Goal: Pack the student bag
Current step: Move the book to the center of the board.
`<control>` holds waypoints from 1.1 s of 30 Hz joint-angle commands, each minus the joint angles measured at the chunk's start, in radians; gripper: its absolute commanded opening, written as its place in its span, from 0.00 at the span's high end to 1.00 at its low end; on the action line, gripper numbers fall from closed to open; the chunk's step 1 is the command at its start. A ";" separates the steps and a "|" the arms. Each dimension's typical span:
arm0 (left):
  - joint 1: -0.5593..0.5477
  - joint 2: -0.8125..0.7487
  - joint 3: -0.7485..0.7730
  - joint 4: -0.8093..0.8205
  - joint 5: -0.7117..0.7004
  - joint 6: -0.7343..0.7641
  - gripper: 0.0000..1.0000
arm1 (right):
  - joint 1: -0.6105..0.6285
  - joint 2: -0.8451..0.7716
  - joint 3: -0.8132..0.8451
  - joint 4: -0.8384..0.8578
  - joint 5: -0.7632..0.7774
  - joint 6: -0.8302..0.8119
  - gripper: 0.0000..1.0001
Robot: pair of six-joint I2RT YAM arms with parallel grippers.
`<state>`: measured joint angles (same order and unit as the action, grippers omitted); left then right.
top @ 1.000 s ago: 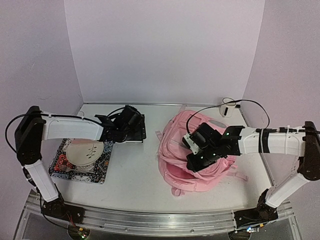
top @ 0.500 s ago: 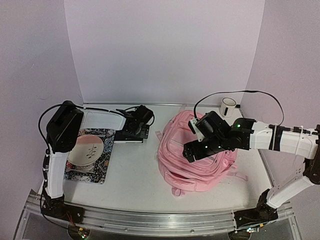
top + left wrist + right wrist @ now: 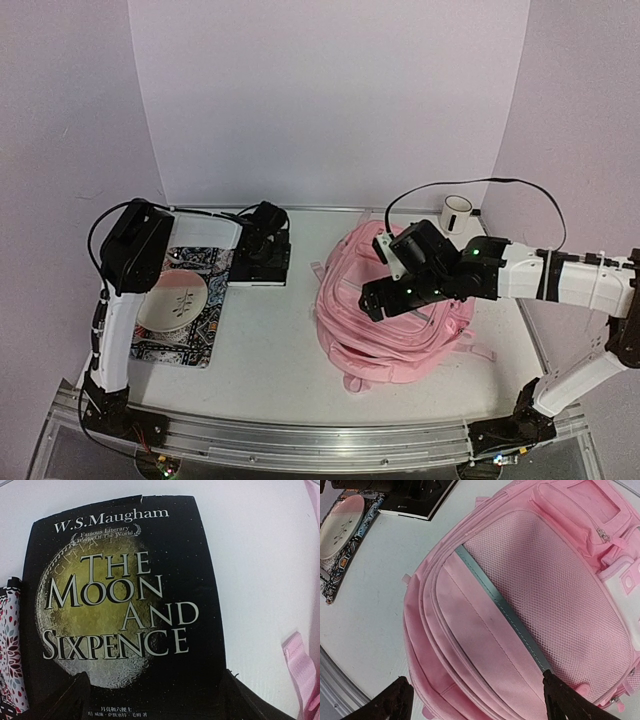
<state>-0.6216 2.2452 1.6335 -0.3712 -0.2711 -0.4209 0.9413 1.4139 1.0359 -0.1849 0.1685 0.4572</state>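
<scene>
The student bag is a large pink backpack lying flat on the right of the table, with its mesh panel and a teal strip facing up. My right gripper hovers open over the bag's left part, holding nothing. On the left, my left gripper hangs open just above a black book, "The Moon and Sixpence". Its fingers straddle the book's near edge without touching it. The same book shows at the top of the right wrist view.
A pale plate rests on a patterned mat left of the book. A white cup stands at the back right behind the bag. A loose pink strap lies right of the book. Walls close in the back and sides.
My right gripper has opened and lifted up and left over the bag. My left arm has folded upward and settled its gripper straight above the book.
</scene>
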 commanded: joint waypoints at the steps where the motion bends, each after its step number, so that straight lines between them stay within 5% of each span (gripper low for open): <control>1: -0.018 0.012 -0.172 -0.082 0.203 -0.089 0.12 | -0.001 0.033 0.030 0.011 -0.027 -0.019 0.10; 12: -0.207 -0.226 -0.605 -0.006 0.241 -0.295 0.12 | 0.001 0.077 0.051 0.091 -0.127 -0.021 0.10; 21: -0.423 -0.475 -0.797 0.027 0.240 -0.532 0.12 | 0.041 0.133 0.072 0.147 -0.217 -0.006 0.10; 33: -0.375 -0.852 -0.932 0.035 0.168 -0.603 0.10 | 0.101 0.206 0.117 0.229 -0.274 0.038 0.15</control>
<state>-1.0391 1.4684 0.7226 -0.2842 -0.1097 -0.9863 1.0170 1.5736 1.0852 0.0167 -0.0734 0.4756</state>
